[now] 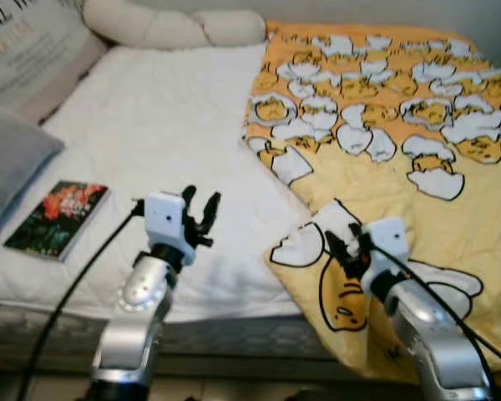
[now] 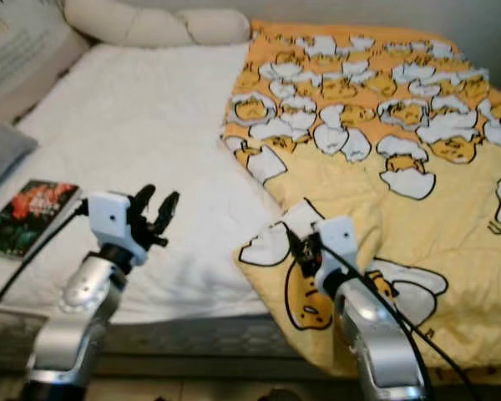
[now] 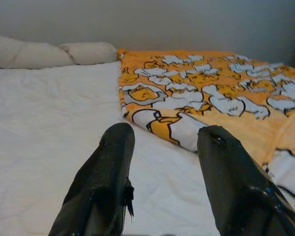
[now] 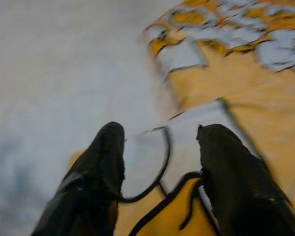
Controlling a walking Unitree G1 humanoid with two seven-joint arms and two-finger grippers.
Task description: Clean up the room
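Here the right gripper (image 1: 344, 245) hangs with fingers spread over the folded corner of the yellow blanket (image 1: 401, 159), holding nothing. The left gripper (image 1: 202, 215) is spread too, above the white sheet (image 1: 167, 134). A book (image 1: 58, 219) lies near the gray pillow (image 1: 8, 163); its words are too blurry.

The right wrist view is motion-blurred (blanket (image 4: 246, 98) print smeared); book (image 1: 57, 219) cover unreadable in the head views.

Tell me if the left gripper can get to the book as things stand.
Probably yes. The book lies flat on the white sheet, to the left of the open left gripper, with bare sheet between them and nothing on top of it.
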